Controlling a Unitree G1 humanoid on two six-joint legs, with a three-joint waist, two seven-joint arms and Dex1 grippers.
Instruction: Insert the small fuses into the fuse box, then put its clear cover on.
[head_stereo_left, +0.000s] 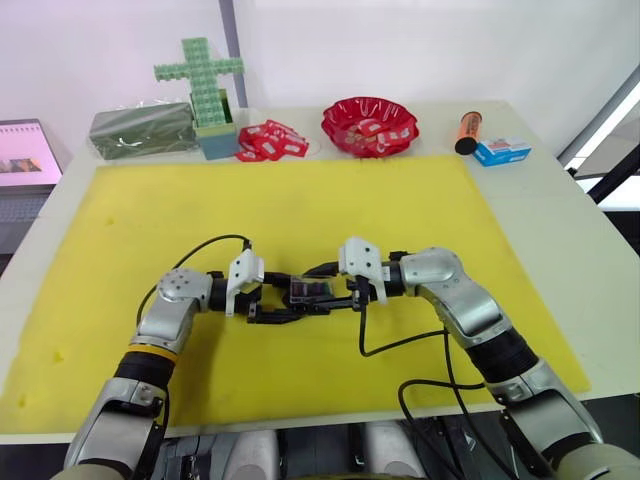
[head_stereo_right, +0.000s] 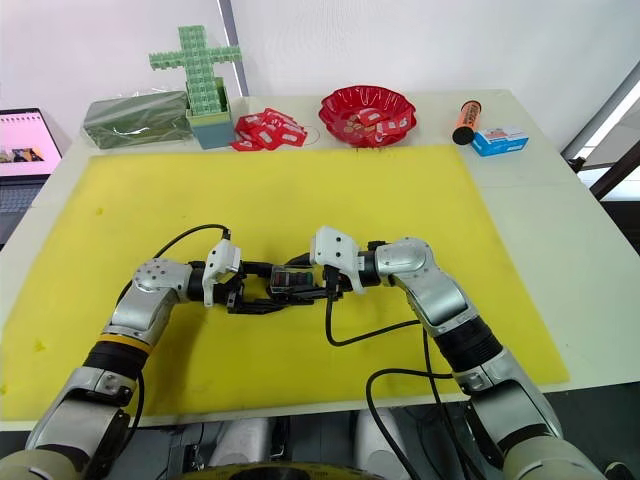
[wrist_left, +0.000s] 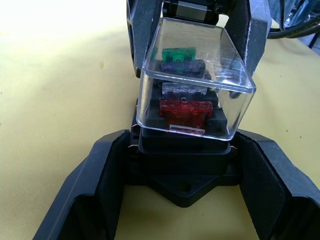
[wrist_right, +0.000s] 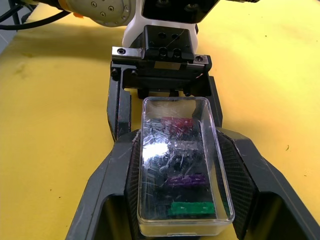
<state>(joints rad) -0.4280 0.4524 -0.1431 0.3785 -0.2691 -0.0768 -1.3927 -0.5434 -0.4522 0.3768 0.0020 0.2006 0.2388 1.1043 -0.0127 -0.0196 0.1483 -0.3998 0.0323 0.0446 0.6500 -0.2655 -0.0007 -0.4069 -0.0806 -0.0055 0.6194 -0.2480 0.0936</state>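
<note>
**Holding the box from both sides**

Lying over the white table (head_stereo_left: 560, 200) is a big yellow mat (head_stereo_left: 300, 210), and both arms are meeting near its middle. The left gripper (wrist_left: 180, 165) is pinching the black fuse box (wrist_left: 182, 160) at its base. The right gripper (wrist_right: 177, 175) is squeezing the clear cover (wrist_right: 177, 165), which is sitting on the box (fully down or not, I cannot tell). The small fuses (wrist_left: 184, 111) are standing inside in a row: green, purple, grey, red.
</note>
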